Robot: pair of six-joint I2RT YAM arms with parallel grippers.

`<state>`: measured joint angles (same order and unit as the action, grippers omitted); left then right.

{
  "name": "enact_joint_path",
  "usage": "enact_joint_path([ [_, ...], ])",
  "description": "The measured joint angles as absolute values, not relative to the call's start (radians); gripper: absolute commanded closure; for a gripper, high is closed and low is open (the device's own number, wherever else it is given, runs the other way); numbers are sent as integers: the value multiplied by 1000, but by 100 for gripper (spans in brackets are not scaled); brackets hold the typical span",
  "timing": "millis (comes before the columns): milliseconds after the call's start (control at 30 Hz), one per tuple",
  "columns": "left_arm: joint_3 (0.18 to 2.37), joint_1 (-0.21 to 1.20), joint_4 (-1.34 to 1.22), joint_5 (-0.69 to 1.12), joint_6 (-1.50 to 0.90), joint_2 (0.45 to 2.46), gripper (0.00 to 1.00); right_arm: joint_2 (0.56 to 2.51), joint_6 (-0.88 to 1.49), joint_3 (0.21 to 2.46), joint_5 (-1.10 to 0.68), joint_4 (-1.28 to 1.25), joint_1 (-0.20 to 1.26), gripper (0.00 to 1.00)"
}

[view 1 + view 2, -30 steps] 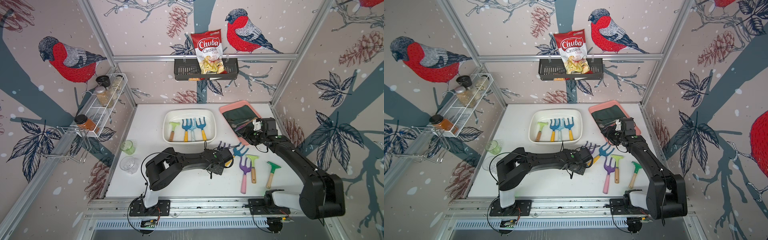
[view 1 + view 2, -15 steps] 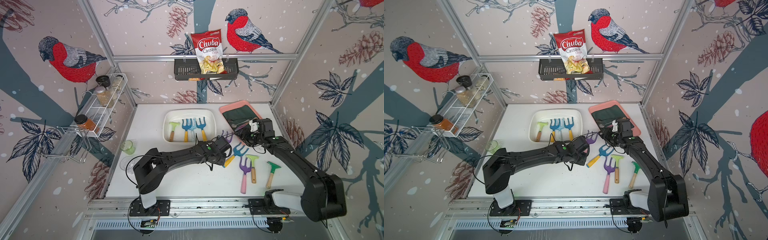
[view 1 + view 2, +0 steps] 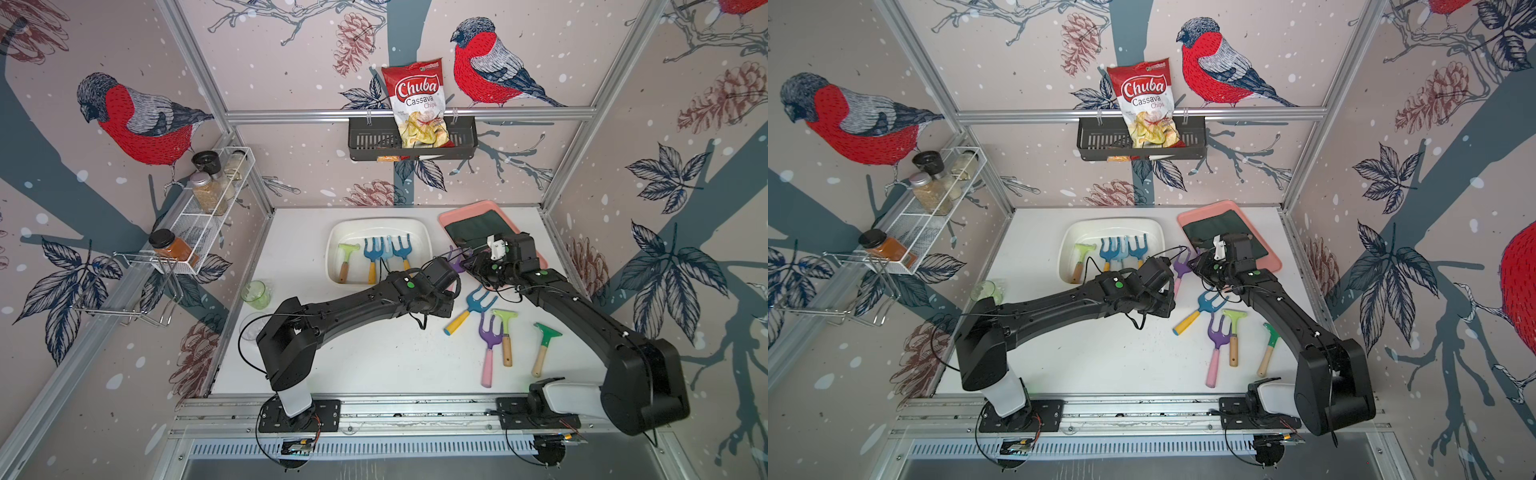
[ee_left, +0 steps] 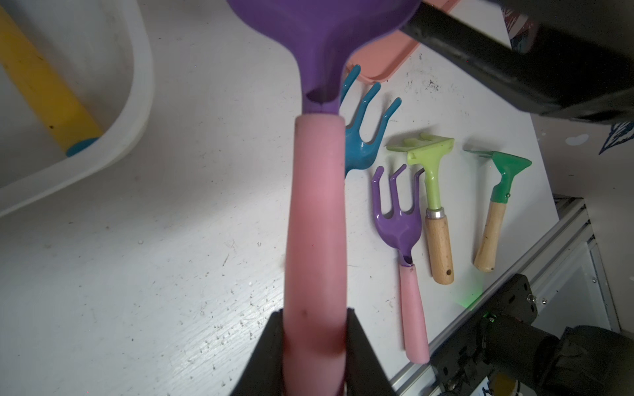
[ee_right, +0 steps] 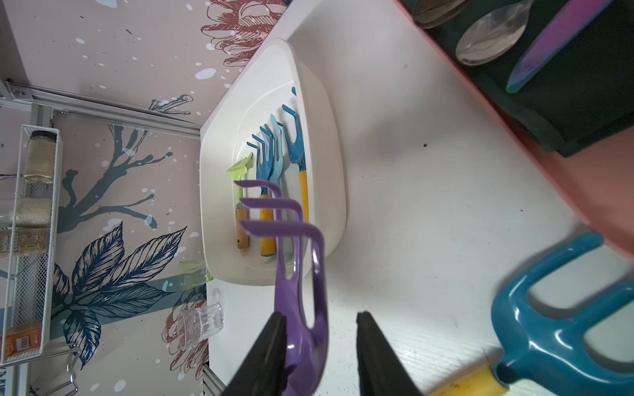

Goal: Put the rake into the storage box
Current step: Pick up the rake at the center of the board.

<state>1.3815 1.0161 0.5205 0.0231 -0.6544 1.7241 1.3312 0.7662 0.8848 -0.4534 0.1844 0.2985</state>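
The rake (image 3: 455,254) has a purple pronged head and a pink handle (image 4: 315,223). It hangs above the table between the storage box and the pink tray. My left gripper (image 4: 314,315) is shut on the pink handle. My right gripper (image 5: 320,315) stands around the purple head (image 5: 302,308): one finger (image 5: 274,329) touches it and the other (image 5: 368,329) is a gap away. The storage box (image 3: 376,222), a white glossy tub, sits at the back middle in both top views and holds a green hoe and blue rakes. The rake (image 3: 1181,264) is just right of its rim (image 3: 1113,222).
A blue rake with a yellow handle (image 3: 473,305), a second purple rake (image 3: 490,336) and two green hoes (image 3: 505,332) (image 3: 544,345) lie on the table at front right. The pink tray (image 3: 461,212) stands behind the right wrist. A green cup (image 3: 255,293) and a clear glass (image 3: 251,328) stand at the left edge.
My left gripper has carried the rake off the table, up and back toward the box. My right gripper has moved in around the purple head and its jaws have narrowed.
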Motion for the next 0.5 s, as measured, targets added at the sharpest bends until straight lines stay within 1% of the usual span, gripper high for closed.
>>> enact_joint_path([
  [67, 1378, 1015, 521, 25, -655, 1715, 84, 1341, 768, 890, -458, 176, 303, 85],
  [133, 1369, 1010, 518, 31, -663, 1703, 82, 1347, 790, 894, -476, 157, 307, 92],
  [167, 1363, 1008, 515, 35, -666, 1698, 79, 1350, 800, 897, -485, 148, 310, 95],
  [200, 1356, 1004, 511, 36, -669, 1692, 74, 1353, 810, 901, -489, 139, 313, 97],
  [233, 1347, 1000, 504, 37, -670, 1685, 67, 1356, 815, 905, -492, 133, 318, 98],
  [267, 1340, 998, 501, 39, -671, 1679, 64, 1359, 817, 909, -495, 130, 321, 99],
  [433, 1295, 964, 482, 45, -670, 1632, 45, 1388, 811, 935, -474, 133, 338, 99],
  [500, 1271, 941, 482, 44, -671, 1602, 41, 1402, 811, 953, -471, 134, 346, 99],
])
